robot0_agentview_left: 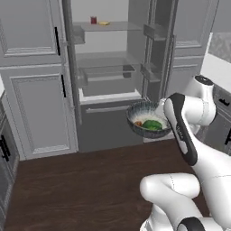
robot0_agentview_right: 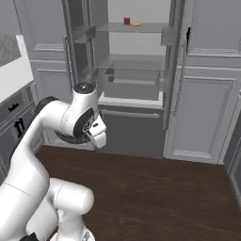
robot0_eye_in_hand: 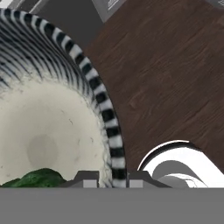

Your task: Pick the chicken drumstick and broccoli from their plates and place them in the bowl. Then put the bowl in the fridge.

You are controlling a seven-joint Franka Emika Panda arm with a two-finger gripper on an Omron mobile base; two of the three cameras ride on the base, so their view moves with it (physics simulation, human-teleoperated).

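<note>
The grey bowl (robot0_agentview_left: 143, 113) hangs above the floor in front of the open fridge (robot0_agentview_left: 108, 67), with my gripper (robot0_eye_in_hand: 113, 178) shut on its striped rim. In the hand view one fingertip (robot0_eye_in_hand: 89, 177) sits inside the bowl (robot0_eye_in_hand: 43, 122) and the other outside. The dark green broccoli (robot0_agentview_left: 152, 125) lies in the bowl, and beside it the small orange chicken drumstick (robot0_agentview_left: 138, 123). An edge of the broccoli (robot0_eye_in_hand: 37, 178) peeks in at the bottom of the hand view. From the right base view my arm covers most of the bowl (robot0_agentview_right: 70, 138). The plates are out of view.
The fridge (robot0_agentview_right: 134, 70) has both doors swung open, with door bins (robot0_agentview_left: 153, 31) on each side. A red can (robot0_agentview_left: 93, 20) and a yellow item (robot0_agentview_left: 104, 23) stand on its top shelf. Light grey cabinets (robot0_agentview_left: 36, 90) flank it. A counter (robot0_agentview_left: 216, 67) is at the right; dark wood floor (robot0_agentview_left: 81, 180) lies below.
</note>
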